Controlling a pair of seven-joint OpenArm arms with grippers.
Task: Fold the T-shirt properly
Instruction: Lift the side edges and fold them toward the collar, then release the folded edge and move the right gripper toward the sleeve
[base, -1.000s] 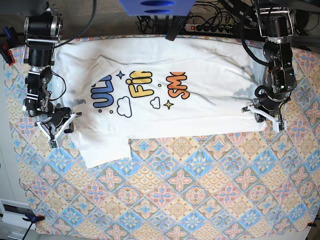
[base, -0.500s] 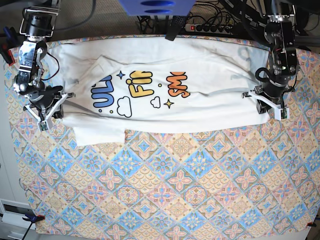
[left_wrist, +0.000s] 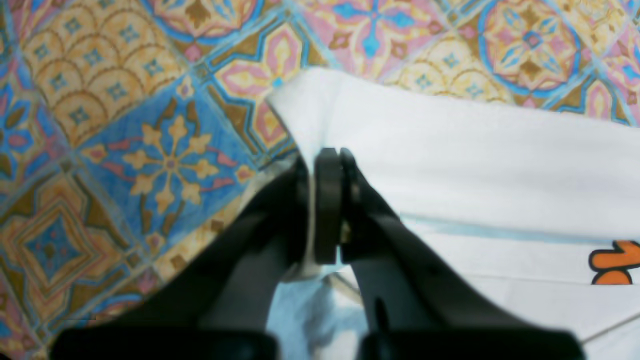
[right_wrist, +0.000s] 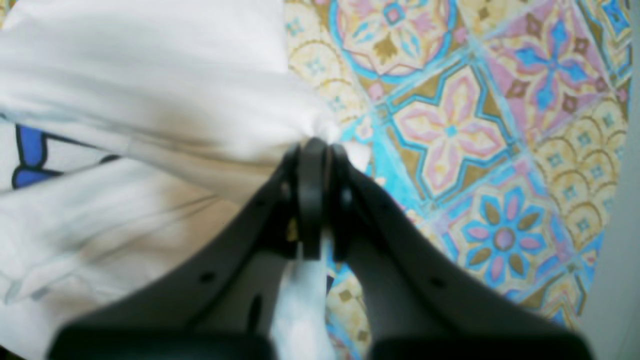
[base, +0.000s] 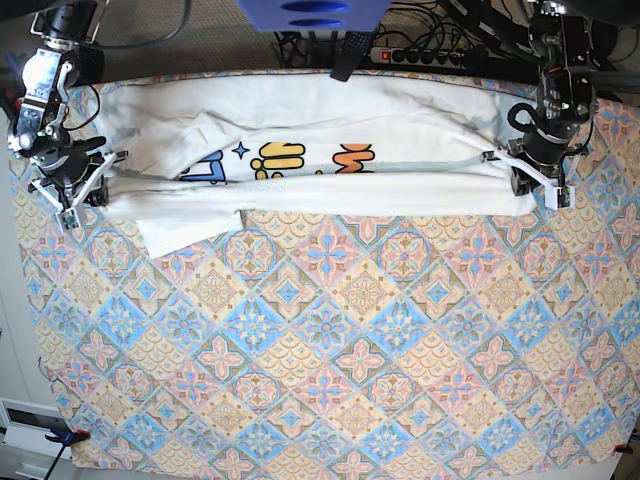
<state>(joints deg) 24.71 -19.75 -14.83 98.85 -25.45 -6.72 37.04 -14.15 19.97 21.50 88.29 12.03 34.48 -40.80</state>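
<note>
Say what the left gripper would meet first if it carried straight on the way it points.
Probably the T-shirt itself: the left gripper, jaws shut on the white printed T-shirt, points down at the cloth's corner; depth is unclear.

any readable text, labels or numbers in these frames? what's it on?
None reads whole.
T-shirt print: blue, yellow and orange letters, lower halves covered by the folded-up hem, not legible.
Left wrist view: an orange letter fragment only.
Right wrist view: a blue letter fragment only.
Patterned tablecloth: no text.
</note>
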